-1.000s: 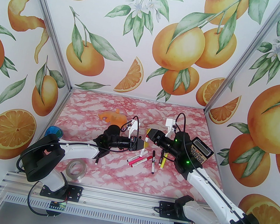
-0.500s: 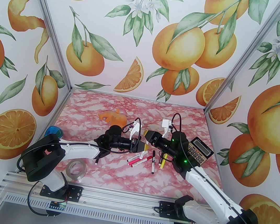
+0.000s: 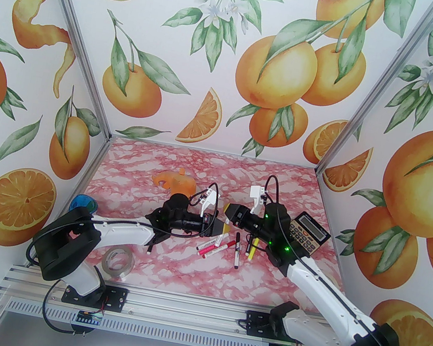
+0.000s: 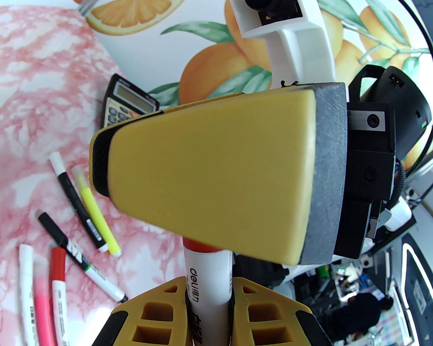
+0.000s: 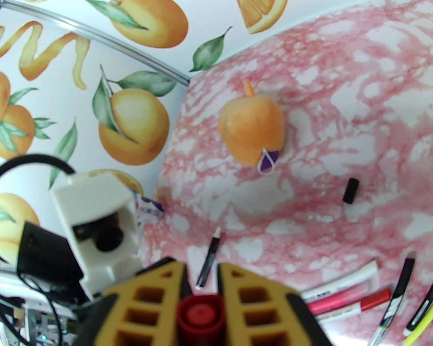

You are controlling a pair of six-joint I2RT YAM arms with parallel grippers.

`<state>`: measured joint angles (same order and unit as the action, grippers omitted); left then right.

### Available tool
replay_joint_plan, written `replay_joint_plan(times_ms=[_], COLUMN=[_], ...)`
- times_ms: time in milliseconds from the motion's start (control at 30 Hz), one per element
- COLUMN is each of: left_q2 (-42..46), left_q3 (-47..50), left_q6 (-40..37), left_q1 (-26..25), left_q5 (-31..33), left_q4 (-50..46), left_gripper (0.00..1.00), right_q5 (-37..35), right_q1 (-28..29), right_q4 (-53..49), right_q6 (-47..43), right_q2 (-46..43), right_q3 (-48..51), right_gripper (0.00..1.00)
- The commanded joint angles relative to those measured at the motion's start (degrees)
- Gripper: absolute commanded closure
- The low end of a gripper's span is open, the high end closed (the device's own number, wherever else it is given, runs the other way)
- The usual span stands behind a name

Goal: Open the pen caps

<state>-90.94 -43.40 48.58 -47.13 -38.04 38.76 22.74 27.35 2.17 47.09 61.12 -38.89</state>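
Gripping a white-barrelled pen [image 4: 207,270] above the middle of the table [image 3: 182,281], the left pincer [image 4: 209,297] is clenched on the barrel, one yellow finger on each side of the printed lettering. The pen points away from it, toward 1 o'clock in the top view, where the right pincer [image 5: 201,273] meets it from the side. That pincer is clamped on the red cap [image 5: 202,312], whose round end shows between its fingers. In the left wrist view the red sits right against the white barrel, no gap showing, under the broad side of the right pincer's finger.

The loose pens [image 3: 214,247] lie scattered on the table at 5 o'clock from the two pincers: pink and red ones side by side, black-and-white ones beyond them, and a yellow pen [image 3: 252,252] furthest toward 3 o'clock. A black cap [image 5: 350,190] lies alone on the marbled surface, at 2 o'clock from the fingers in the right wrist view.

A calculator [image 3: 309,232] rests at 3 o'clock by the right arm, an orange toy [image 3: 174,181] at 10 o'clock, and a roll of tape [image 3: 117,261] at 7 o'clock near the left arm's base.
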Motion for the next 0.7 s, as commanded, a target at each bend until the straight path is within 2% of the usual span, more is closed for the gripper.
replay_joint_plan(times_ms=[0, 133, 200, 400, 667], left_q2=[-0.77, -0.91, -0.95, -0.73, -2.53], left_q3=[-2.33, -2.94, -3.33, -5.85, -8.72], left_q6=[-3.85, -5.58, -8.84, -14.06, -15.26], left_q1=[-1.22, -2.32, -4.48, -6.79, -9.65], left_q5=[-1.17, -0.42, 1.89, 6.41, 11.17], left_q4=[-4.21, -7.08, -12.4, -23.14, -27.25], left_gripper=[0.92, 0.92, 0.94, 0.95, 0.97], right_q5=[-2.62, -2.78, -4.03, -6.87, -16.43], right_q1=[-0.52, -1.31, -2.71, -5.03, -5.3], right_q4=[-1.03, -1.26, -3.76, -8.3, -9.2], right_q6=[-1.21, -1.65, -4.08, -7.36, -6.94], right_q2=[-0.39, -0.39, -0.66, -0.64, -1.35], right_q3=[-1.96, -2.21, -3.65, -6.23, -7.07], right_gripper=[0.85, 0.86, 0.87, 0.89, 0.91])
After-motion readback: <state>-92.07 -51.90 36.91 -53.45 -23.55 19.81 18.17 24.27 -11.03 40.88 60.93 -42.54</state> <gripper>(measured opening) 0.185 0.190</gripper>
